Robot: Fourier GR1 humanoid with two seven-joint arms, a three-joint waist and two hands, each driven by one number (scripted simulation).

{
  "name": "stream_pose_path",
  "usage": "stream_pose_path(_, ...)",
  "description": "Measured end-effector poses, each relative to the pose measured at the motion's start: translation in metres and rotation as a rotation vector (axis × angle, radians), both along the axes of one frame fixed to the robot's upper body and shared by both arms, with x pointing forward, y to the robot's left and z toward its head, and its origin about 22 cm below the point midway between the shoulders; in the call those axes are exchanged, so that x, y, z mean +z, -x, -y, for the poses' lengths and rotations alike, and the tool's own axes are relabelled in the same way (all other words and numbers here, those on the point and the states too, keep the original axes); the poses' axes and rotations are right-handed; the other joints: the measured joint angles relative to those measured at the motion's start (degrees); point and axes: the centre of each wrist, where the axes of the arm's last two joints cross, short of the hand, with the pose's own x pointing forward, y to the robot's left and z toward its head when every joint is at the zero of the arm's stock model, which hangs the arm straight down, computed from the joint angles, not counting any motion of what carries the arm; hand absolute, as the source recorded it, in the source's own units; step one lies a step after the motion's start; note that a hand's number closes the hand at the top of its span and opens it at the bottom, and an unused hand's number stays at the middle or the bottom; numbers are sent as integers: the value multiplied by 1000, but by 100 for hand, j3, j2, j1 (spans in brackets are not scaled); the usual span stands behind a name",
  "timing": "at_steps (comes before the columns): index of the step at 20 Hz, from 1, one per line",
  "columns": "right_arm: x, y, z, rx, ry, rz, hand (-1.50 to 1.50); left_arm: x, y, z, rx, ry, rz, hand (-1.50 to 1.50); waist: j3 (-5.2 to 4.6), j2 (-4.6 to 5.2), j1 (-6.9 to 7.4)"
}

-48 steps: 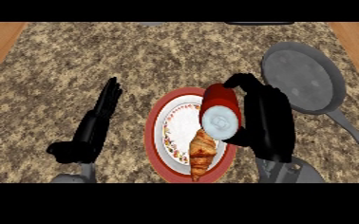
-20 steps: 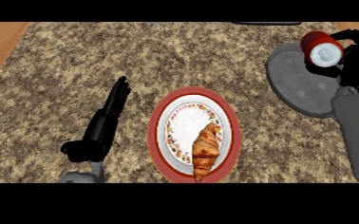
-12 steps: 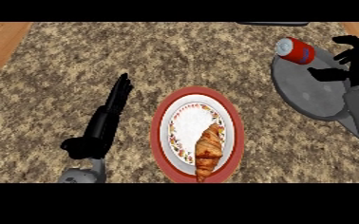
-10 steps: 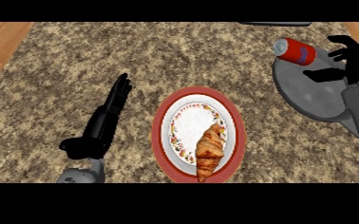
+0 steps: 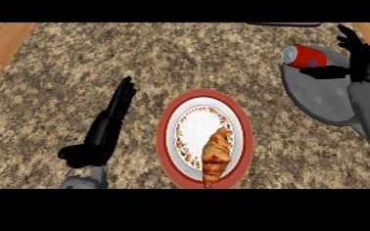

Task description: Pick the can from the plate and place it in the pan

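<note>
The red can (image 5: 307, 56) lies on its side at the far rim of the grey pan (image 5: 321, 98), its silver top facing left. My right hand (image 5: 348, 61) is just right of the can, open, fingers spread and thumb stretched under the can's right end; it no longer holds it. The red-rimmed plate (image 5: 168, 137) sits at the lower middle and carries a croissant (image 5: 215, 154) on its patterned white centre. My left hand (image 5: 108, 125) rests open on the counter to the left of the plate, fingers straight and pointing away.
The speckled stone counter (image 5: 145, 58) spreads around everything. A wooden strip (image 5: 13, 34) shows at the far left corner. A dark object's edge (image 5: 285, 24) lies along the back right.
The right hand carried the can from the plate to the pan's far rim, then opened; the can has tipped onto its side. The left hand has not moved.
</note>
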Motion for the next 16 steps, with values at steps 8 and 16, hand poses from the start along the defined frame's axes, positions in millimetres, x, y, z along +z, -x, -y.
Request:
stream_pose_path(8,7,19,44,-25,-221,170,-150,4,0,-10,21,-9,-15,0,-8,-43,-131)
stream_pose_path(16,-5,63,95,124,-417,196,-150,-4,1,-9,48,-4,-15,0,-19,-100,-281)
